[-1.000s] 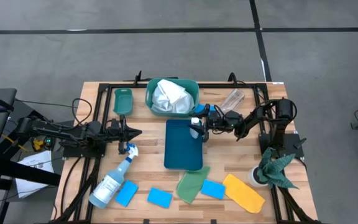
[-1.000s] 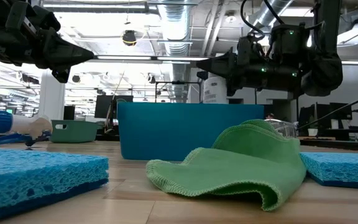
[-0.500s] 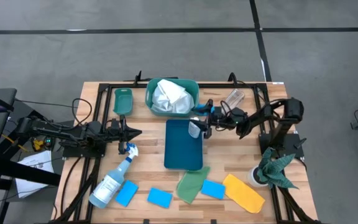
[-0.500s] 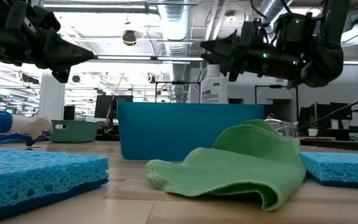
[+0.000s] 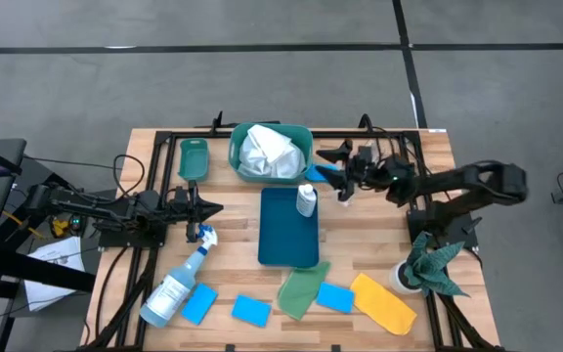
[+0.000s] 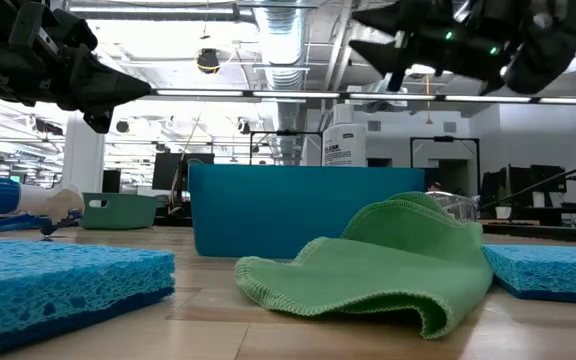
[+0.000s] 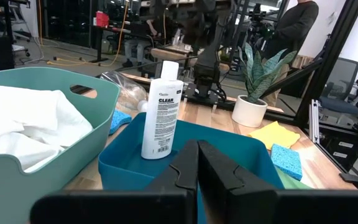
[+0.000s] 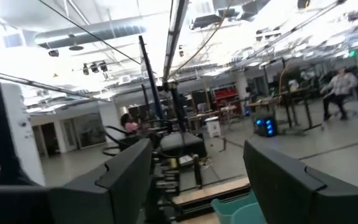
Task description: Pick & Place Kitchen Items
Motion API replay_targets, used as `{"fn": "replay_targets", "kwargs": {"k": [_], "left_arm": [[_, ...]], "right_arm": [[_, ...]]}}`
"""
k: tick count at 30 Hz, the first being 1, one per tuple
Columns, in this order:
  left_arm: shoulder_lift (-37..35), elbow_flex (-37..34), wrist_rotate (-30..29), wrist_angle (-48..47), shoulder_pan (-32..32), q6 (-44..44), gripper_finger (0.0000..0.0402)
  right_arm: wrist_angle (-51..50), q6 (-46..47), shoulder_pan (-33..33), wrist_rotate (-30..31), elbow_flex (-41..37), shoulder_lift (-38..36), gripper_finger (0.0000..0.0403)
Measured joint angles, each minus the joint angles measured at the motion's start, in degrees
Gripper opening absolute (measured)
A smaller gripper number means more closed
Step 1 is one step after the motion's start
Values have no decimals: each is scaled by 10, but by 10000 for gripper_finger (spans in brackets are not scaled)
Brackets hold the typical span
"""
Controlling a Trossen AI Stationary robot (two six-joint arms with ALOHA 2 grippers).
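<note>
High view: small white bottle stands upright at the far end of the blue tray, nothing touching it, so I'd judge it placed. The left wrist view shows it best: white body, white cap, black printed label reading "CLEAR". Right gripper sits raised just beside the tray's far right corner, fingers spread with nothing between them; the low view has it well above the tray wall, which fits a release and clearing the bottle top. Left gripper is parked left of the tray, fingers pressed together, empty, waiting. The teal bin behind the tray holds crumpled white cloth. Still loose on the table: spray bottle with blue trigger, three blue sponges along the near edge, light-green cloth, yellow cloth, and a clear bottle lying near the far right. So, by my read, the task is partway done.
</note>
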Motion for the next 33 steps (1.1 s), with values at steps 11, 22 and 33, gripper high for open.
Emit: {"fn": "replay_targets", "kwargs": {"k": [11,22,33], "left_arm": [[0,0,0,0,0,0,0],[0,0,0,0,0,0,0],[0,0,0,0,0,0,0]], "right_arm": [[-324,84,-28,-3,0,-240,248],[-505,128,-33,-2,0,-367,241],[-674,84,-15,-15,82,-397,199]]}}
